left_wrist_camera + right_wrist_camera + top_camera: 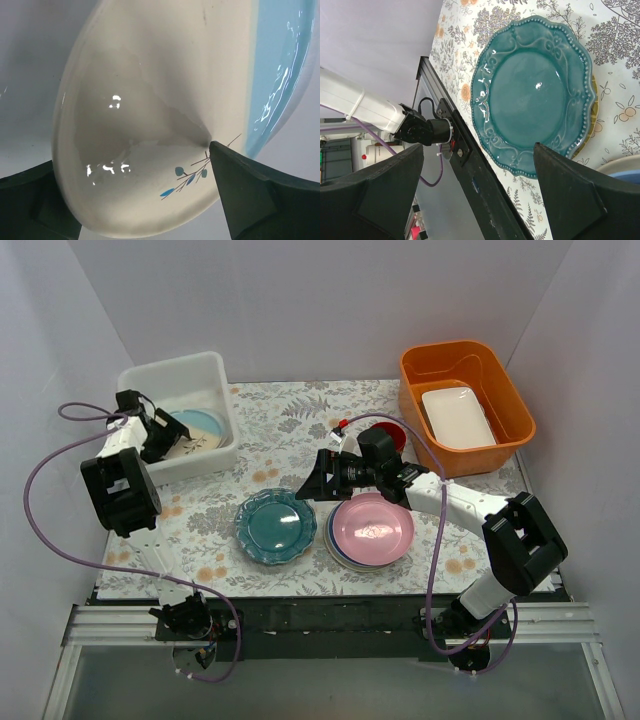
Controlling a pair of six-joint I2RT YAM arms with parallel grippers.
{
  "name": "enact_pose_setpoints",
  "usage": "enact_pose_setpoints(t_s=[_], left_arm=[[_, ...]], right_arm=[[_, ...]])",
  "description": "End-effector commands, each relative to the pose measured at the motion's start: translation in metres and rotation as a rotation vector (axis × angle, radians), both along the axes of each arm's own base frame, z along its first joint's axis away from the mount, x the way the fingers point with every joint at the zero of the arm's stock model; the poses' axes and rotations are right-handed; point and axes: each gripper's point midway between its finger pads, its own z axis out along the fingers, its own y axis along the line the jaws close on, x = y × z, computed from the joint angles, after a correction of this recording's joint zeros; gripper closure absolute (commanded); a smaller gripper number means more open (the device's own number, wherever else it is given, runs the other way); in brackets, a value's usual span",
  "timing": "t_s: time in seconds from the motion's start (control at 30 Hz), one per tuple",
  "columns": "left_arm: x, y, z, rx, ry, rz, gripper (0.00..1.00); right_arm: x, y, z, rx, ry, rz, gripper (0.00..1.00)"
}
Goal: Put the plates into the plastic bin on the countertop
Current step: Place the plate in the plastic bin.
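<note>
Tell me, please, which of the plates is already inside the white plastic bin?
The cream plate with a light blue band: it alone sits inside the plastic bin. The teal plate and the pink-topped stack rest on the countertop.

The plastic bin is sitting at the upper left of the countertop, with one plate lying in it. At the upper right a second tub is holding a dish. Near the lower centre a lone plate is lying, seemingly on another, just left of a stack of plates.
</note>
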Motion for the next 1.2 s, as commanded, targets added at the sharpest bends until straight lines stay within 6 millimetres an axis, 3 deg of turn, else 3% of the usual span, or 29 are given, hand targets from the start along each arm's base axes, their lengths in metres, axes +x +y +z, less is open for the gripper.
enact_pose_setpoints(t_s=[0.0,0.07,0.4,0.7,0.87,1.07,1.17], left_arm=[[0.003,0.022,0.033,0.098,-0.03,0.034,0.07],[0.005,0.023,0.046,0.106,-0.058,0.031,0.02],[0.007,0.018,0.097,0.238,-0.128,0.037,0.02],[-0.005,0.003,0.116,0.337,-0.109,-0.007,0.02],[-0.012,-0.003,0.138,0.4,-0.135,-0.014,0.02],[-0.023,-0.006,0.139,0.4,-0.102,-0.028,0.02],[-0.025,-0.016,0.144,0.389,-0.125,-0.054,0.02]], right_arm=[[0.0,0.0,0.013,0.034,-0.036,0.018,0.02],[0.0,0.0,0.013,0.035,-0.038,0.017,0.02],[0.0,0.0,0.016,0.041,-0.038,0.018,0.02],[-0.001,0.0,0.021,0.049,-0.042,0.018,0.02],[-0.003,-0.002,0.024,0.055,-0.047,0.014,0.02],[-0.005,-0.004,0.031,0.064,-0.059,0.013,0.02],[-0.005,-0.005,0.035,0.066,-0.067,0.009,0.02]])
